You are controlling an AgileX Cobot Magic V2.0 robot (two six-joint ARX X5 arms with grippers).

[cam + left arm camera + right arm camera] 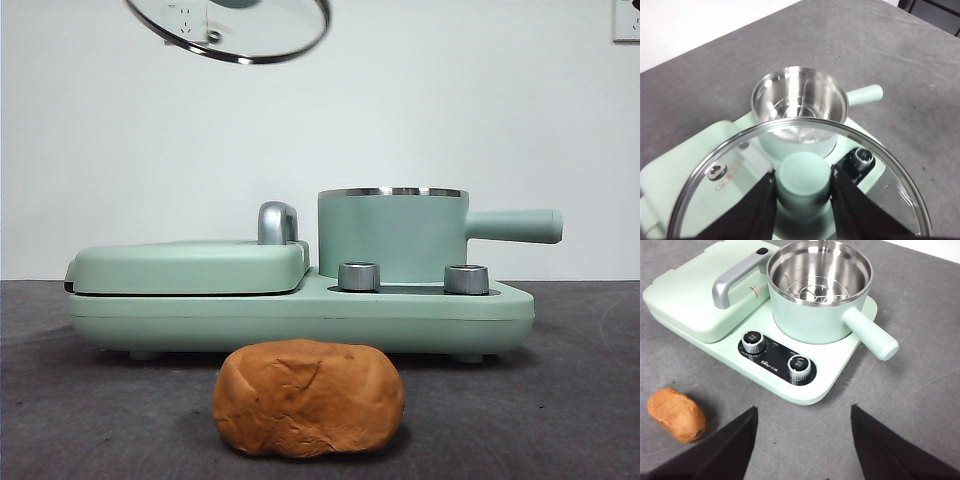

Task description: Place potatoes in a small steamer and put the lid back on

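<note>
— Looking for the lid (236, 28)? It hangs tilted high in the air, up at eleven o'clock from the small steamer (392, 235). The left gripper (803, 187) pinches its green knob (804, 176) between both fingers.

— And the potatoes (308, 397)?

— One brown lump on the grey table (560, 400), at six o'clock from the green cooker base (300, 318), a little apart. The small steamer sits open on that base, beside the flat griddle cover (190, 265).

— The right gripper (803, 442)?

— Up above the table, fingers partly open, holding nothing.
</note>
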